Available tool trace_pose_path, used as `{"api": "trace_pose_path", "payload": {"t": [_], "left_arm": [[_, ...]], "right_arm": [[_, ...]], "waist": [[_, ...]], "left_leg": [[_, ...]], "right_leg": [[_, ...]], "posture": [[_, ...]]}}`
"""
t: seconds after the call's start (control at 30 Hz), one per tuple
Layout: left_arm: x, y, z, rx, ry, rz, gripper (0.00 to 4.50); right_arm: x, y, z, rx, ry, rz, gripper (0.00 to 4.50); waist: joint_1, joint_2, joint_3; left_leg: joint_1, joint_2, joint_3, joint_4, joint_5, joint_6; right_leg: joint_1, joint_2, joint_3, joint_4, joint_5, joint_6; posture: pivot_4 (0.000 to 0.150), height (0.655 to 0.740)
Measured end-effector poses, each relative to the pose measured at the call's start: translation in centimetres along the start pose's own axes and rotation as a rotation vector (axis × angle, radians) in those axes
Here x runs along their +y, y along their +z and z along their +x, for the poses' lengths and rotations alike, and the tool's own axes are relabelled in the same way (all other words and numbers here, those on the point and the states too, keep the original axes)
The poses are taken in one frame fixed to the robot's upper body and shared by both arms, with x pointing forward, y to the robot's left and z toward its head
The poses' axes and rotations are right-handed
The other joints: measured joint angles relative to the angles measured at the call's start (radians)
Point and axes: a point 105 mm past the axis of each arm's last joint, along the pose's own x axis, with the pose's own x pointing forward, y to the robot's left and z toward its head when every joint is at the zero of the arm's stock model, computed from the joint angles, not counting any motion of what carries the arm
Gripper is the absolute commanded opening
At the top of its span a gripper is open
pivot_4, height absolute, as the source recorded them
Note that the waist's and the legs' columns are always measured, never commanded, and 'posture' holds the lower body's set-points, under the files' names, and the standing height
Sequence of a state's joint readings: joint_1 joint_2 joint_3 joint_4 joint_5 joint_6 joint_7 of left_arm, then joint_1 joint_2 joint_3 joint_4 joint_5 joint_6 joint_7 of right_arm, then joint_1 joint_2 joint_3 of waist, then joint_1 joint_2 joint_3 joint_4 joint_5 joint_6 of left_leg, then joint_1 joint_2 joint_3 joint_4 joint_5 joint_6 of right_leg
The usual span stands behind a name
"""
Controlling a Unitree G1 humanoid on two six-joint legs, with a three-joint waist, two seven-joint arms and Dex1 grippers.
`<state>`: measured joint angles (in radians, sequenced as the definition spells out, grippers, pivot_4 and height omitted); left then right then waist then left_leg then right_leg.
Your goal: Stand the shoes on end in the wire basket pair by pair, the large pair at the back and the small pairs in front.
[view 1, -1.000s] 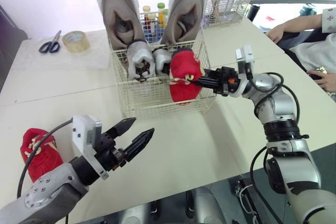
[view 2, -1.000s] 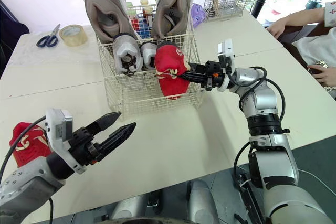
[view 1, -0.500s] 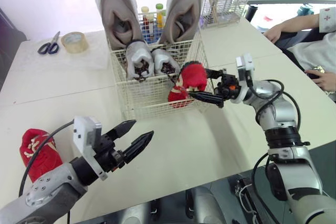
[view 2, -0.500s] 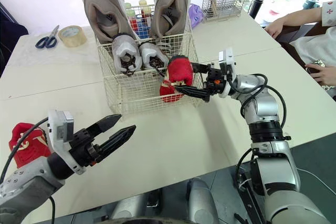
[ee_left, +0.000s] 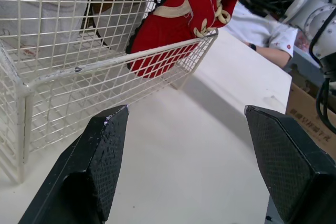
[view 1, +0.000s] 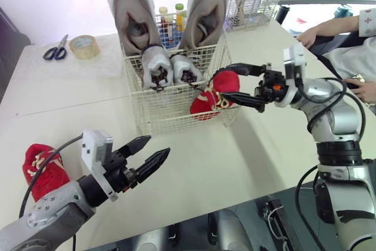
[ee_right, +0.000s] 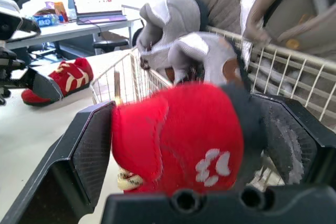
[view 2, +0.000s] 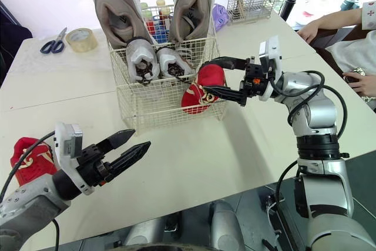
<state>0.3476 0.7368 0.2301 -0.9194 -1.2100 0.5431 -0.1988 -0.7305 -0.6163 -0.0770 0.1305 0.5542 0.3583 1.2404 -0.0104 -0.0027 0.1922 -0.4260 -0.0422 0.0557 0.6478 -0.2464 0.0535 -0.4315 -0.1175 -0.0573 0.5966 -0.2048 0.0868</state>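
The wire basket (view 1: 147, 107) holds two large beige shoes (view 1: 132, 13) on end at the back and two small grey shoes (view 1: 157, 70) in front of them. A small red shoe (view 1: 212, 93) lies tilted in the basket's front right corner, its heel over the rim. My right gripper (view 1: 227, 82) stands open around that heel, one finger above and one below. The other red shoe (view 1: 40, 168) lies on the table at the near left. My left gripper (view 1: 157, 146) hovers open over the table in front of the basket, with nothing in it.
Scissors (view 1: 56, 51) and a tape roll (view 1: 84, 45) lie at the far left. Bottles (view 1: 170, 19) stand behind the basket, and a wire rack with sticks (view 1: 254, 4) at the far right. A person's hands (view 1: 308, 36) rest at the table's right edge.
My right gripper has opened and drawn back to the right. The red shoe has left its grip, sunk lower and tipped over in the basket's front right corner. The left arm has stayed put.
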Motion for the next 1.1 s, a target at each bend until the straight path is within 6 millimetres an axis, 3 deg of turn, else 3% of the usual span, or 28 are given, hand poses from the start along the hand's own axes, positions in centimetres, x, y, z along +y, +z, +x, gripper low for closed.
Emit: {"api": "trace_pose_path", "payload": {"t": [0.43,0.53,0.6,0.67,0.73,0.77,0.83,0.93,1.0,1.1], "left_arm": [[0.6,-0.1,-0.5,0.003,0.029,-0.010,3.68],[0.6,0.6,-0.9,-0.024,0.021,-0.050,4.47],[0.6,1.4,-1.6,-0.031,0.018,-0.079,4.47],[1.0,2.8,-2.9,-0.038,0.049,-0.078,4.47],[2.3,4.3,-4.8,-0.037,0.148,-0.054,4.47],[3.2,4.9,-5.8,-0.036,0.205,-0.039,4.47],[6.2,6.5,-9.2,-0.021,0.394,0.001,4.47],[11.0,9.4,-16.9,-0.070,0.718,0.005,4.47],[12.2,9.4,-20.0,-0.062,0.812,-0.033,4.47],[13.2,6.9,-23.4,0.049,0.865,-0.152,4.47]], "right_arm": [[-1.2,4.6,0.2,-0.037,0.018,-0.103,4.43],[-1.2,5.5,0.5,-0.059,0.036,-0.095,4.50],[-1.1,7.5,1.0,-0.106,0.071,-0.090,4.50],[-0.7,11.0,1.5,-0.178,0.123,-0.112,4.50],[0.3,13.6,2.3,-0.201,0.175,-0.137,4.50],[0.8,14.0,2.7,-0.189,0.189,-0.135,4.50],[2.0,13.1,4.0,-0.093,0.244,-0.094,4.50],[5.5,10.5,6.1,0.067,0.441,-0.082,4.50],[6.6,9.7,6.7,0.103,0.506,-0.078,4.50],[7.8,8.1,7.9,0.141,0.558,-0.125,4.50]], "waist": [[0.000,0.000,0.000],[-0.001,0.000,0.000],[-0.005,0.001,0.001],[-0.007,0.002,0.001],[-0.008,0.002,0.001],[-0.007,0.002,0.001],[-0.010,0.002,0.001],[-0.012,0.003,0.002],[-0.007,0.002,0.001],[-0.004,-0.002,-0.001]], "left_leg": [[0.000,0.000,0.000,0.000,0.000,0.000],[-0.001,0.000,0.000,0.000,0.000,0.000],[-0.002,0.000,0.000,0.000,0.000,0.000],[-0.002,0.001,0.000,-0.002,0.000,0.000],[-0.002,0.002,0.000,-0.003,0.000,-0.001],[-0.002,0.002,0.000,-0.004,0.000,-0.001],[-0.002,0.002,0.000,-0.005,0.000,-0.001],[-0.002,0.002,0.002,-0.005,0.000,0.000],[-0.003,0.002,0.003,-0.005,-0.001,0.000],[-0.003,0.002,0.004,-0.004,-0.002,0.001]], "right_leg": [[0.000,0.000,0.000,0.000,0.000,0.000],[-0.001,0.000,0.000,0.000,0.000,0.000],[-0.004,0.000,0.000,0.001,0.000,0.000],[-0.005,0.000,0.000,0.001,0.000,0.000],[-0.009,0.001,0.000,0.001,0.000,0.000],[-0.010,0.001,0.000,0.001,0.000,-0.001],[-0.011,0.001,0.000,0.001,0.000,-0.001],[-0.013,0.000,-0.001,0.001,-0.001,0.000],[-0.012,-0.001,-0.002,0.000,-0.001,0.000],[-0.012,-0.001,-0.002,-0.002,0.000,-0.001]], "posture": [[0.150,0.7400],[0.150,0.7400],[0.150,0.7400],[0.150,0.7400],[0.150,0.7400],[0.150,0.7400],[0.150,0.7400],[0.150,0.7400],[0.150,0.7400],[0.150,0.7400]]}}
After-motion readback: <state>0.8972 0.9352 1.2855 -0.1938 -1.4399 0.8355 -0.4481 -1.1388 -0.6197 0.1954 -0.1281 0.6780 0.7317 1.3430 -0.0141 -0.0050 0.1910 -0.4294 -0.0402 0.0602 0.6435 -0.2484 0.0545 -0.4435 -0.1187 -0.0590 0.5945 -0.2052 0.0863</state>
